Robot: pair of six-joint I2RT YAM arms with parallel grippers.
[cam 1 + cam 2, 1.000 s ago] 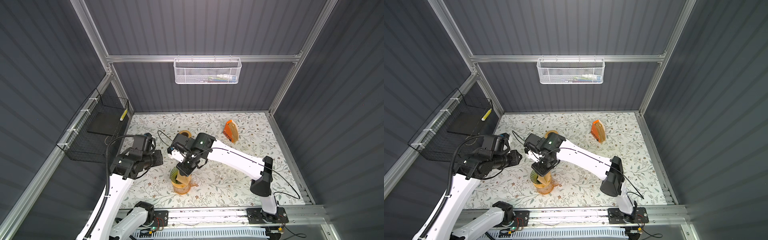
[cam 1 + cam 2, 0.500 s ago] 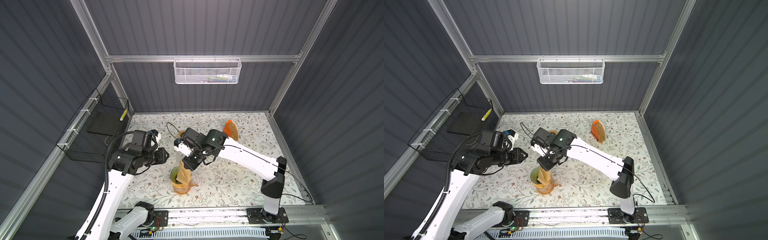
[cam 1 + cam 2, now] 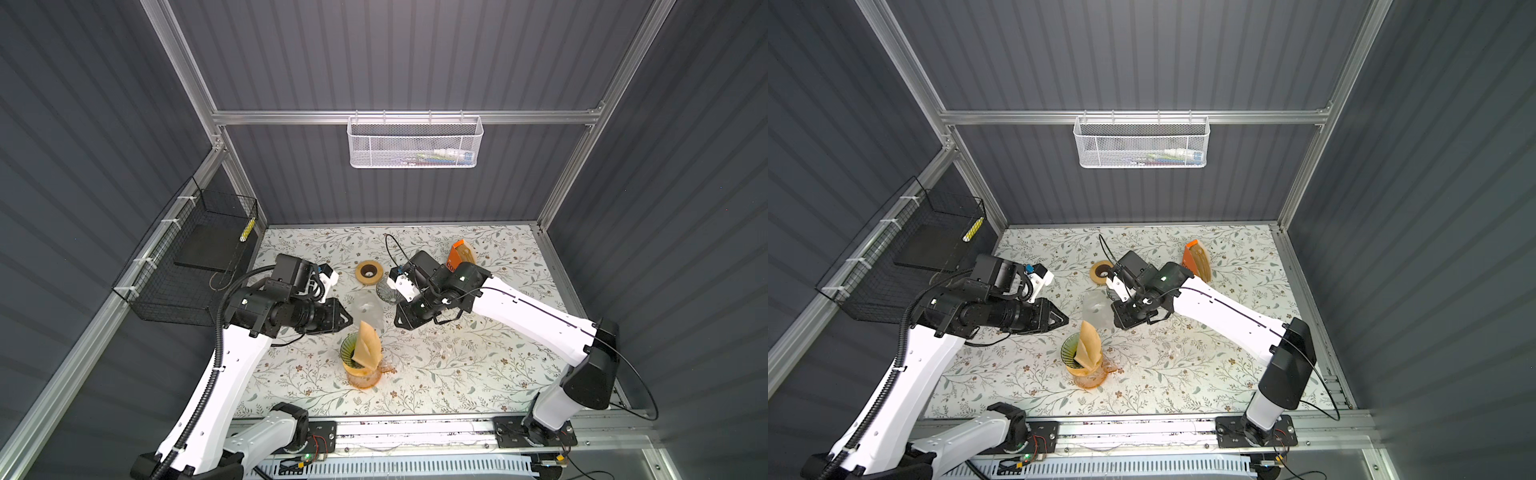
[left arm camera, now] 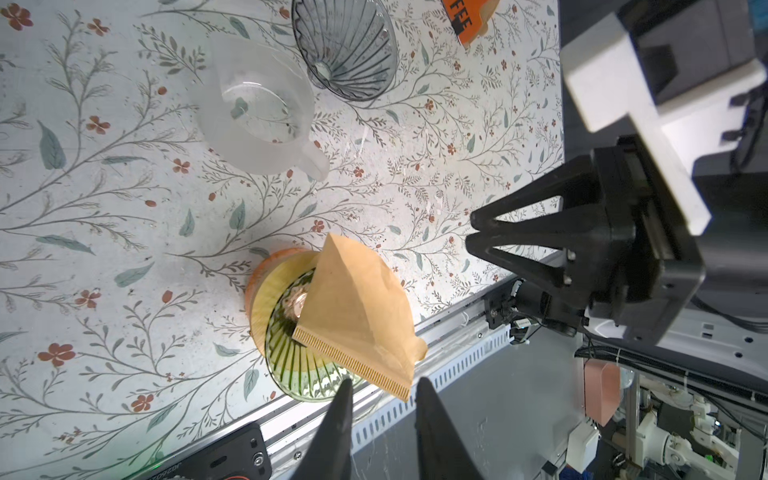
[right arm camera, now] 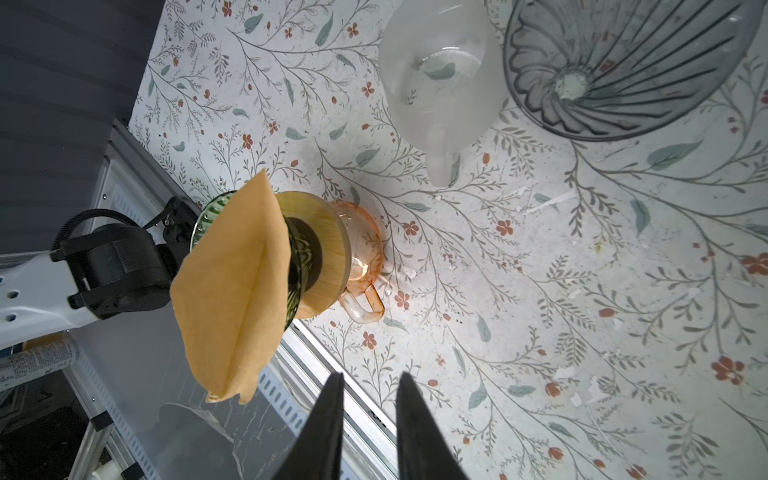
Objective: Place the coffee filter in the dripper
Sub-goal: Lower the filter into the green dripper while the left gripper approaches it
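A brown paper coffee filter (image 3: 366, 348) (image 3: 1088, 347) stands folded flat in the green ribbed dripper (image 3: 347, 353) (image 3: 1068, 353). It leans and sticks out well above the rim. The dripper sits on a wooden ring over an orange glass cup (image 3: 365, 379). My left gripper (image 3: 351, 322) (image 4: 382, 384) hovers just left of the filter's (image 4: 357, 307) top, open by a narrow gap, gripping nothing. My right gripper (image 3: 397, 323) (image 5: 370, 376) is open and empty, up and to the right of the filter (image 5: 232, 291). It also shows in the left wrist view as the right gripper (image 4: 469, 232).
A frosted clear jug (image 3: 368, 305), a grey ribbed dripper (image 3: 386, 289) and a wooden ring (image 3: 369, 271) stand behind the cup. An orange filter packet (image 3: 459, 255) lies at the back right. A black wire basket (image 3: 195, 257) hangs on the left wall, toward the back corner.
The right gripper has let go of the filter and drawn back to the right. The left gripper has swung right, closer to the filter's top. The filter stays in the dripper.
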